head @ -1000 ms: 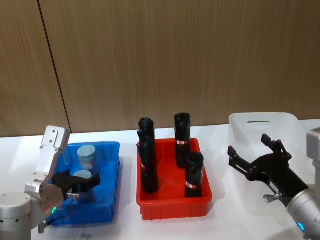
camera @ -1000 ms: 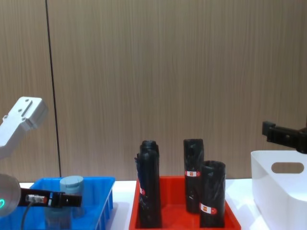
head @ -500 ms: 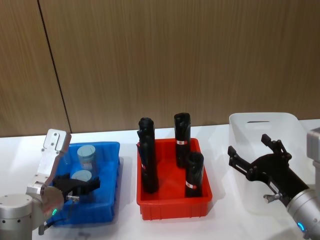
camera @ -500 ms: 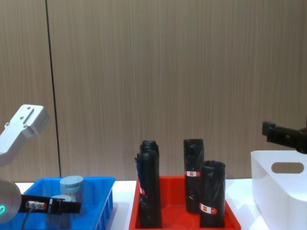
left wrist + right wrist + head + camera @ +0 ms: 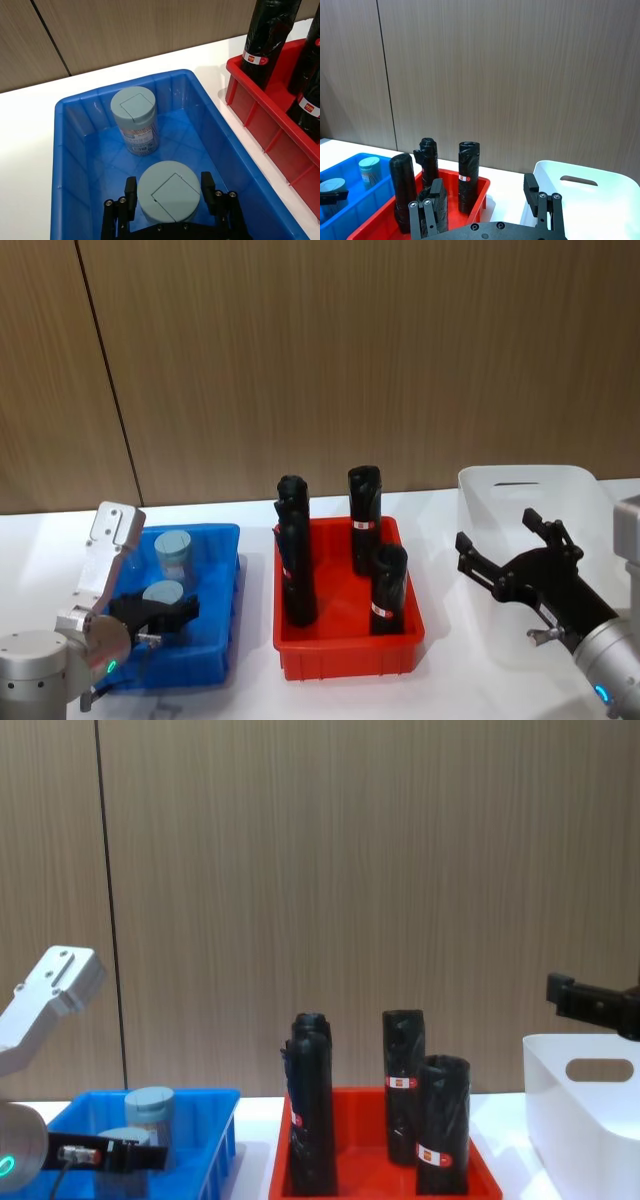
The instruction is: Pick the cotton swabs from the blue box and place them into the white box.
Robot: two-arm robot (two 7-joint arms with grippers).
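**Blue box and its contents.** Two jars of cotton swabs (image 5: 134, 117) (clear cylinders with matte grey-blue round lids) stand in the shallow, ribbed blue box (image 5: 60, 150) on the white tabletop (image 5: 255, 700). The left claw (image 5: 169, 194) is spread, with one finger on either side of the nearer jar's lid. The left wrist view resolves the farther jar's paper label.

**White box and tray.** The right claw (image 5: 496, 530) hangs open above the glossy, round-cornered white box (image 5: 520, 480). Its oval handle cut-out appears in the chest view. Between the boxes, a red tray (image 5: 345, 652) holds upright black rolls (image 5: 363, 505).
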